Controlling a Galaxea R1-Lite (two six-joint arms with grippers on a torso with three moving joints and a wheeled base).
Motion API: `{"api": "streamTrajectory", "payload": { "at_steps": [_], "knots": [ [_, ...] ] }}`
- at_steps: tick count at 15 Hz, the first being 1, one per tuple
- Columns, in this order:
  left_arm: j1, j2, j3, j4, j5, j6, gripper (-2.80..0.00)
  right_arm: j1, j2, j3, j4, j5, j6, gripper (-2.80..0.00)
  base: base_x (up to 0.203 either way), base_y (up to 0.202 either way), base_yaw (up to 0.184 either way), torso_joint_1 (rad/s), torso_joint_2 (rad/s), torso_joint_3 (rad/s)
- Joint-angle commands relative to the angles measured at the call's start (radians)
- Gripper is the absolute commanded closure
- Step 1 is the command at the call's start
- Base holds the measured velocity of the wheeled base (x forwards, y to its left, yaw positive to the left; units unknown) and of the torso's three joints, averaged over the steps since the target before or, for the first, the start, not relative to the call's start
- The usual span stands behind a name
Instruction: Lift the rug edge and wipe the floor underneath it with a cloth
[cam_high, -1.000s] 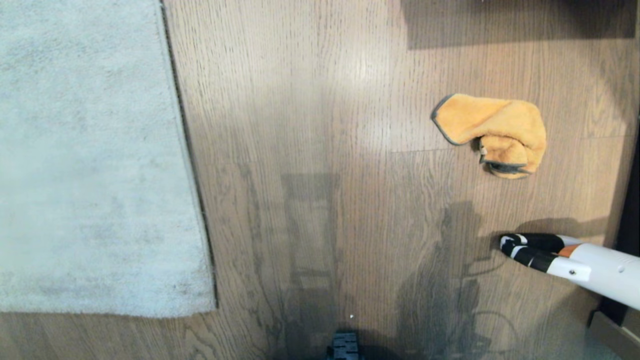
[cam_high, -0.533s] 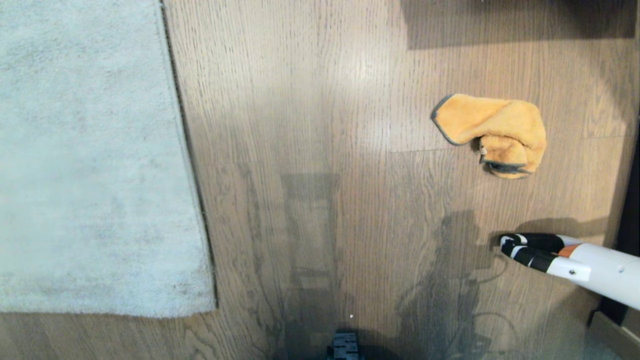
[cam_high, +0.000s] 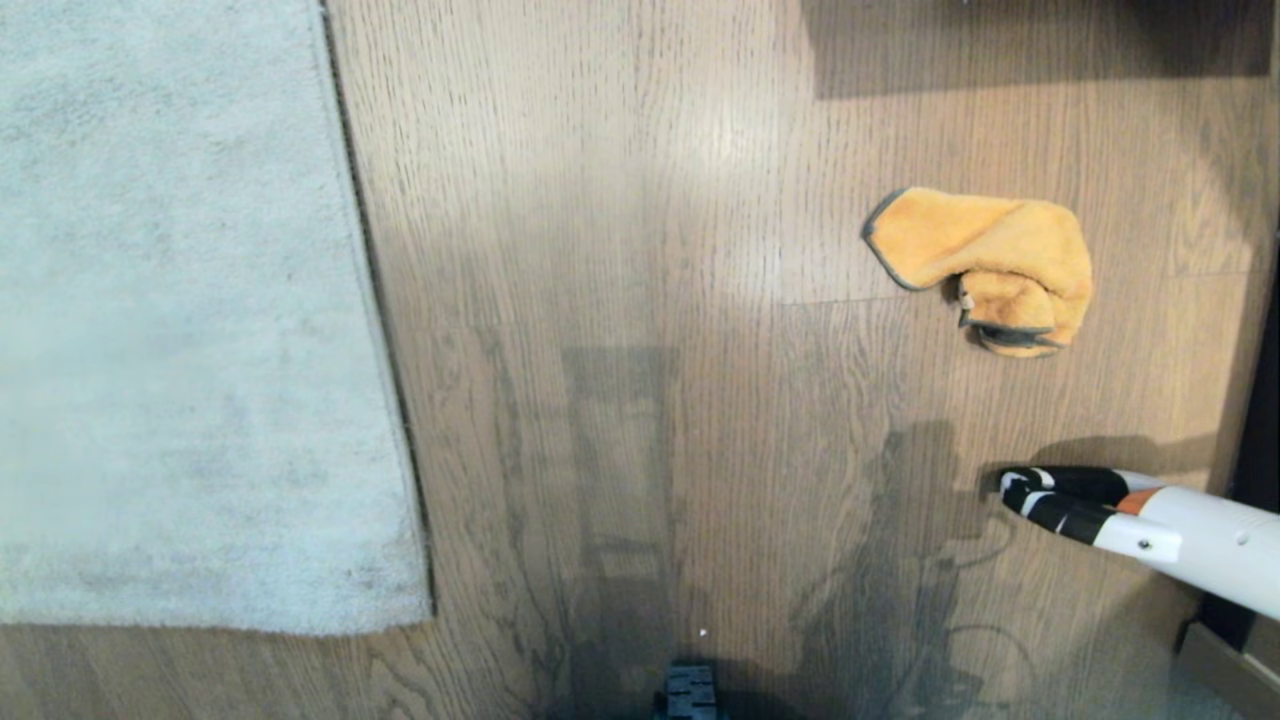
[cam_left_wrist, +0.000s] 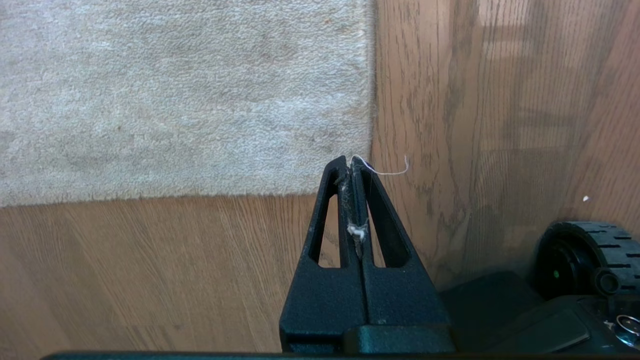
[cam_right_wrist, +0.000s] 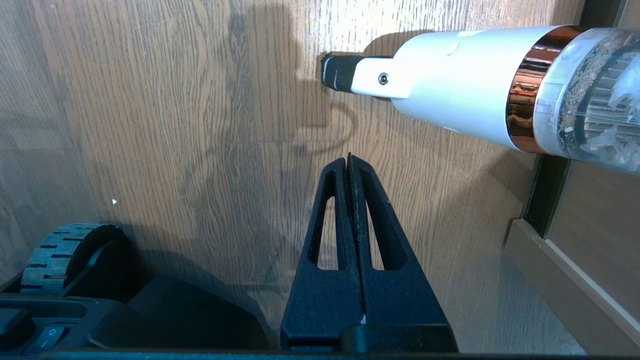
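Observation:
The pale grey rug (cam_high: 180, 320) lies flat on the left, and the rug edge (cam_high: 385, 330) runs down to a near corner (cam_high: 420, 610). On the wood-grain floor (cam_high: 620, 200) at the right lies the cloth (cam_high: 985, 265), orange, crumpled, with dark trim. Neither gripper shows in the head view. In the left wrist view my left gripper (cam_left_wrist: 348, 159) is shut, bits of lint and a thread caught between its jaws, and it hangs over the rug's corner (cam_left_wrist: 367, 187). My right gripper (cam_right_wrist: 348, 157) is shut on nothing above bare floor (cam_right_wrist: 175, 125).
A white hand-held vacuum (cam_high: 1150, 530) lies on the floor at the right, just ahead of the right gripper (cam_right_wrist: 460, 85). A dark post and skirting board (cam_right_wrist: 575, 280) border the right side. One of the base's wheels (cam_left_wrist: 585, 255) (cam_right_wrist: 60, 250) shows between the two grippers.
The arm's shadow on the floor beside the vacuum has slid slightly toward the near side. Rug, cloth and vacuum have not moved.

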Motion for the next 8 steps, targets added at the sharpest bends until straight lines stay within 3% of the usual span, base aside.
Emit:
{"api": "streamTrajectory", "payload": {
  "at_steps": [1, 8],
  "knots": [
    [0.000, 0.000, 0.000, 0.001, 0.001, 0.000, 0.00, 0.000, 0.004, 0.000, 0.000, 0.000, -0.001, 0.00, 0.000, 0.000, 0.000, 0.000, 0.00, 0.000],
    [0.000, 0.000, 0.001, 0.000, 0.001, 0.000, 0.00, 0.000, 0.004, 0.000, 0.000, 0.000, 0.001, 0.00, 0.000, 0.000, 0.000, 0.001, 0.00, 0.012]
  ]
}}
